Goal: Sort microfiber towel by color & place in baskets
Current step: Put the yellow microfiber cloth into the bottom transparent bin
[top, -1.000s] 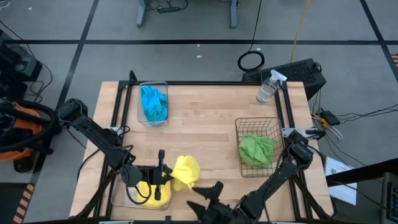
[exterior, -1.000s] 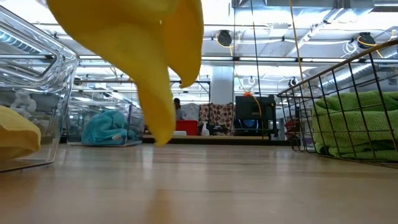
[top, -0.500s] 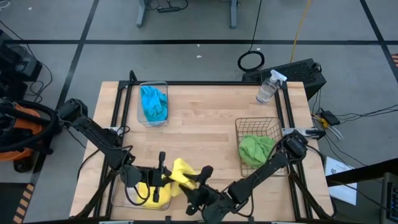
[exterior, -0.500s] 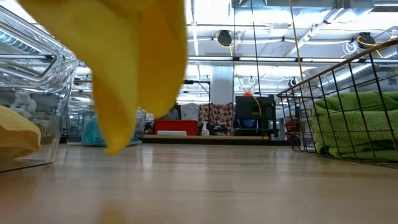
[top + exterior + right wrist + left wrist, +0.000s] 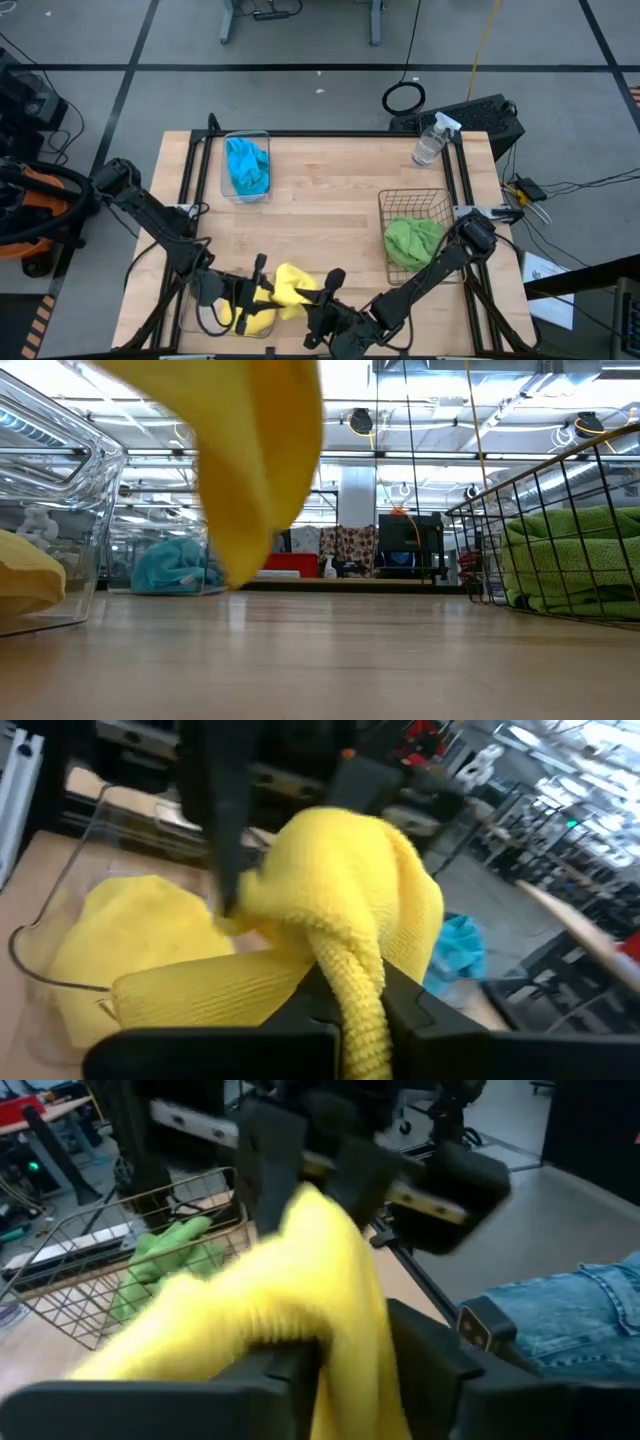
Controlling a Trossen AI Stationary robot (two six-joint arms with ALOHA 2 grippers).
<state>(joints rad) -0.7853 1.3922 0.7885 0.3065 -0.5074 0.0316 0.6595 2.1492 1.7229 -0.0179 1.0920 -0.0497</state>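
A yellow microfiber towel (image 5: 290, 284) hangs between my two grippers near the table's near edge, its lower tip (image 5: 235, 570) clear of the wood. My left gripper (image 5: 266, 290) is opening on the towel's left side, my right gripper (image 5: 322, 291) is shut on its right side. A second yellow towel (image 5: 245, 320) lies in the clear tub (image 5: 203, 326) just left of them. A blue towel (image 5: 247, 165) lies in the far-left clear tub. A green towel (image 5: 413, 240) lies in the wire basket (image 5: 412, 203) at the right. My left gripper has a bunched part of the yellow towel (image 5: 350, 1305) between its two fingers (image 5: 290, 1365), coming level from the table's left. The towel bulges out beyond the fingers, clear of the table. My right gripper pinches a rolled fold of the yellow towel (image 5: 350, 955) between its two fingers (image 5: 415, 1010), coming level from the table's right. The rest of the towel bulges beyond the fingers, lifted off the table.
A clear spray bottle (image 5: 430, 140) stands at the far right corner. Bare wood (image 5: 330, 200) lies between the tubs and the wire basket. Black rails run along the table's left and right sides.
My right gripper has moved toward the table's left, up to the hanging yellow towel, and has shut on it. My left gripper has shifted a little toward the near edge with the towel, which now hangs between both grippers.
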